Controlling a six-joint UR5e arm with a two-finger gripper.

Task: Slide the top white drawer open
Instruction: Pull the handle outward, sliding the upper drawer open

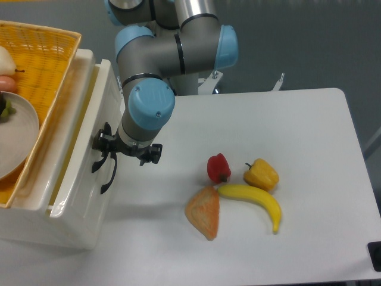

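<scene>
The top white drawer stands at the left of the table, its glossy front panel facing right and pulled a little way out of the cabinet. Its curved black handle sits on that panel. My gripper comes in from the right, pressed against the panel and shut on the handle; the blue wrist above hides most of the fingers. A second black handle curves just below and to the right of the first.
A yellow wicker basket with a pale plate rests on top of the cabinet. On the table to the right lie a red pepper, a yellow pepper, a banana and an orange wedge.
</scene>
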